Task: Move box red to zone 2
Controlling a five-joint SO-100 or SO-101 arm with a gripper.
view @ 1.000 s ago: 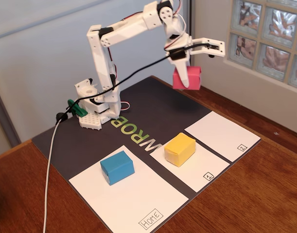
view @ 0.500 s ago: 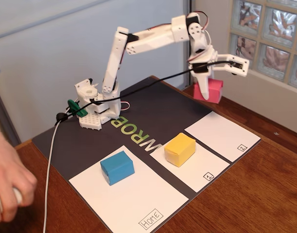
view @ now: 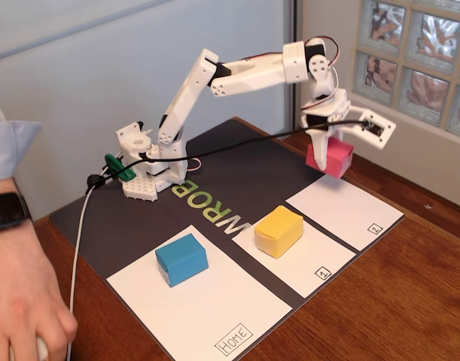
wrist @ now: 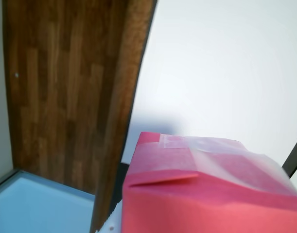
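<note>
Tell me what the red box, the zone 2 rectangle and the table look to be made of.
Red box: looks like matte folded paper, with a crease line and a clear tape strip on top in the wrist view. Zone 2 rectangle: apparently a flat sheet of plain white paper, hand-marked at its corner. Table: reddish-brown wood grain with a slight sheen, solid or veneer I cannot tell.

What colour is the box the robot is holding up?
Pinkish red. The box red shows best in the wrist view, held in the gripper.
</note>
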